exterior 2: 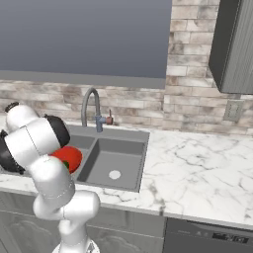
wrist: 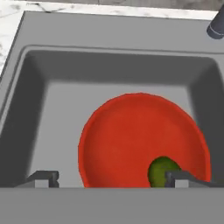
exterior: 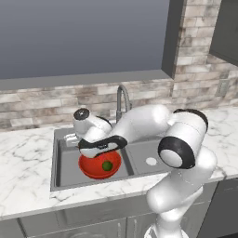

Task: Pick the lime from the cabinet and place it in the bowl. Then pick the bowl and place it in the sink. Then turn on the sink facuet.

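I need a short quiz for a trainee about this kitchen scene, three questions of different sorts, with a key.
1. True or false: the bowl sits inside the sink.
2. Where is the lime? A) on the marble counter B) in the bowl C) between the fingers of the claw
3. Fill in: the fingers of the claw stand ____, holding nothing.

Key: 1. true; 2. B; 3. open. The bowl lies in one basin, with the faucet behind it and not yet touched.
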Robot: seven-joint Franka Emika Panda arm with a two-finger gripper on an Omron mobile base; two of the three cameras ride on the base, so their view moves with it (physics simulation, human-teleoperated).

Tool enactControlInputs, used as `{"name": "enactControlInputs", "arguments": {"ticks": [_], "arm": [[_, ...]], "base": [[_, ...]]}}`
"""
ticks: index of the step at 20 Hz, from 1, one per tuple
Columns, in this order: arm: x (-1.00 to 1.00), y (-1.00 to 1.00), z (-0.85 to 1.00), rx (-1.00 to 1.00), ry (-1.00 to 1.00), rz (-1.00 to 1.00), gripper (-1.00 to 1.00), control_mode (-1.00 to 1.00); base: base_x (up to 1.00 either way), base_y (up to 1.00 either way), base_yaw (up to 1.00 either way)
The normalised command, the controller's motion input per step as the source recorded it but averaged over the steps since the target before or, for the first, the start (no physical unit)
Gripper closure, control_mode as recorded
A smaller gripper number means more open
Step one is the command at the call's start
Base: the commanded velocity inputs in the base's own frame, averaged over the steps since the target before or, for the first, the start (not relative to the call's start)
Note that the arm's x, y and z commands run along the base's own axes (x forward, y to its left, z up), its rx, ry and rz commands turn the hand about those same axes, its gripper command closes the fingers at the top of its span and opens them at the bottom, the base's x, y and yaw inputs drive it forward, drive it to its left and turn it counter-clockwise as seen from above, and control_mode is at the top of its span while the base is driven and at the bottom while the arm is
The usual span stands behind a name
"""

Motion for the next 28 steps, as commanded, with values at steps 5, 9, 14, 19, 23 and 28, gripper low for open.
{"name": "enactControlInputs", "arguments": {"ticks": [5,9,14,19,23,28], "arm": [[-0.96,-0.21,1.00,0.10,0.00,-0.01,-1.00,-1.00],[-1.00,-0.34,1.00,0.12,0.00,0.00,-1.00,-1.00],[-0.99,-0.47,1.00,0.15,0.00,-0.01,-1.00,-1.00],[-0.84,-0.59,1.00,0.14,-0.01,-0.06,-1.00,-1.00],[-0.88,-0.76,0.42,0.19,0.00,-0.09,-1.00,-1.00],[-0.41,-0.63,0.34,0.07,-0.01,-0.14,-1.00,-1.00]], "base": [[0.00,0.00,0.00],[0.00,0.00,0.00],[0.00,0.00,0.00],[0.00,0.00,0.00],[0.00,0.00,0.00],[0.00,0.00,0.00]]}}
